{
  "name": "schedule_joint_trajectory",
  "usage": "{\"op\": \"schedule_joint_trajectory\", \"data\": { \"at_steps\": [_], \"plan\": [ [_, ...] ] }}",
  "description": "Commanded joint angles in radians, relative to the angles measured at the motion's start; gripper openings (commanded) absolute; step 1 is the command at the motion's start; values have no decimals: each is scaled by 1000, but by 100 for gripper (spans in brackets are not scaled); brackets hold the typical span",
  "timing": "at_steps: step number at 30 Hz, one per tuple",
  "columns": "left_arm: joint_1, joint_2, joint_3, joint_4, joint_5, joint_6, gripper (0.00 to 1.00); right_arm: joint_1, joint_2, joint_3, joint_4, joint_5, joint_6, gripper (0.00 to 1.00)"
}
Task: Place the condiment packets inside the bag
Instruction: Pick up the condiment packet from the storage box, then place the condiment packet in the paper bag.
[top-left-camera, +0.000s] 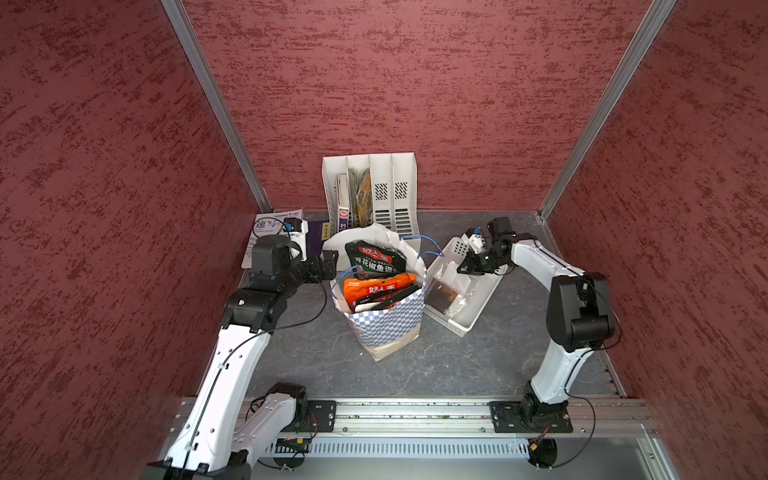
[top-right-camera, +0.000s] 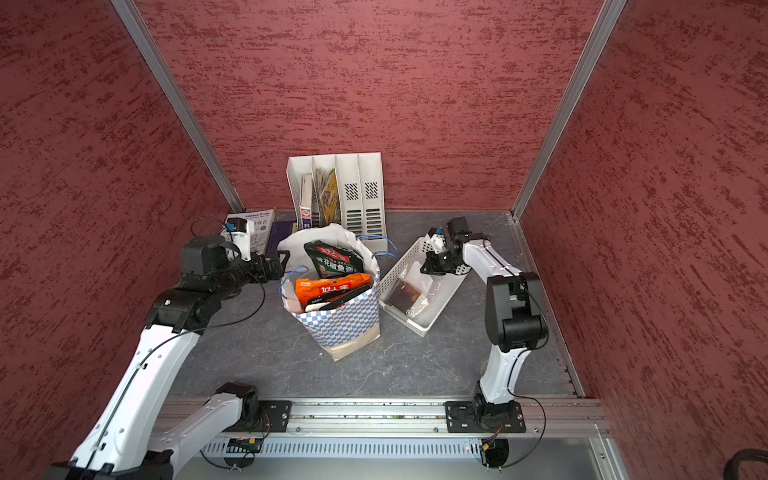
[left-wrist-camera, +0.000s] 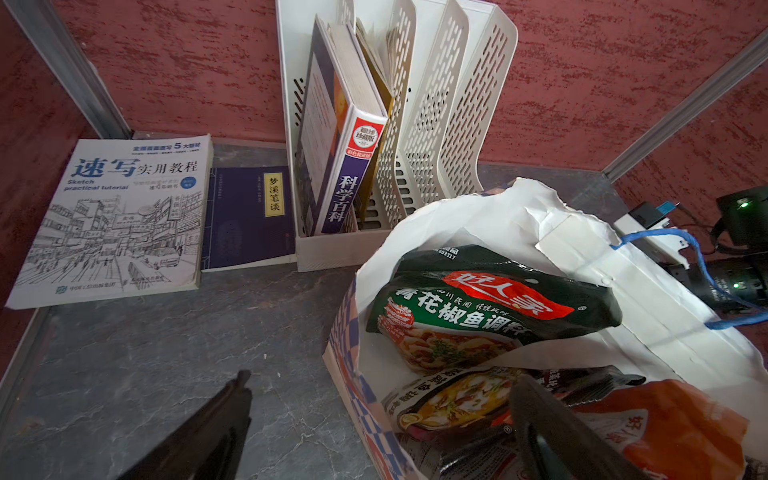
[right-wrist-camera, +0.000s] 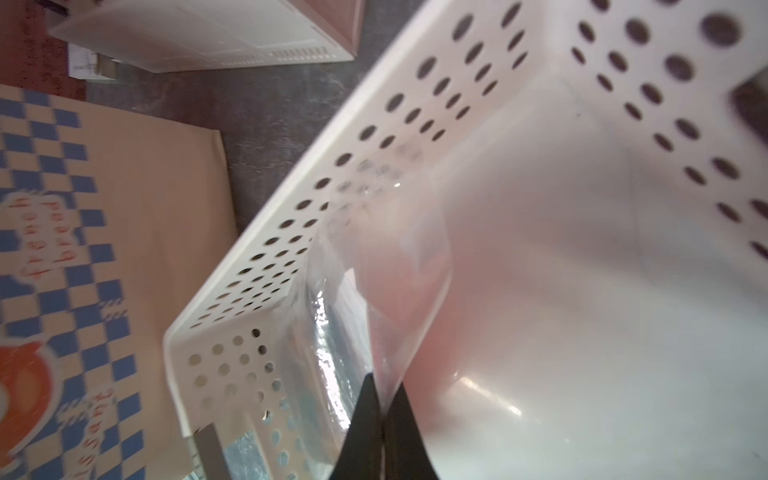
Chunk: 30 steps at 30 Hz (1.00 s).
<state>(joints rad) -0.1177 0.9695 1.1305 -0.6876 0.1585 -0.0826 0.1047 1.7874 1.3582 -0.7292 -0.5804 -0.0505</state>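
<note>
Only the tops of the condiment packets (top-left-camera: 376, 262) show; the rest is hidden inside the bag (top-left-camera: 386, 328). From the right wrist view the bag's lettering is smeared, and the right claw (right-wrist-camera: 384, 395) is cut off to its dark tips. The left arm (top-left-camera: 270, 266) hides part of the sketch book (top-left-camera: 266, 225). What fills the clear packet (top-left-camera: 442, 297) I can't make out.

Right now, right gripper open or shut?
Shut: the right gripper has its jaws together, pinching the clear packet inside the white basket.
</note>
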Motion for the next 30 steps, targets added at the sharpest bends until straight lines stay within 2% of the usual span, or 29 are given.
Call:
{"op": "schedule_joint_trajectory", "data": {
  "at_steps": [1,5,11,14,18,26,30],
  "plan": [
    [21,41,62,15,88,80,100,9,-148,-17,5,31,-56,0],
    [41,108,101,1,112,100,100,60,-335,-3,-42,132,-141,0],
    [61,154,111,6,174,101,96,209,-556,71,-23,290,-324,0],
    [76,172,119,-12,181,103,86,306,-612,139,13,354,-447,0],
    [97,174,112,-21,190,89,74,408,-578,298,36,413,-535,0],
    [131,134,40,21,218,42,60,629,-370,605,34,575,-764,0],
    [139,127,24,29,226,29,52,660,-287,713,87,624,-816,0]
  ]
}}
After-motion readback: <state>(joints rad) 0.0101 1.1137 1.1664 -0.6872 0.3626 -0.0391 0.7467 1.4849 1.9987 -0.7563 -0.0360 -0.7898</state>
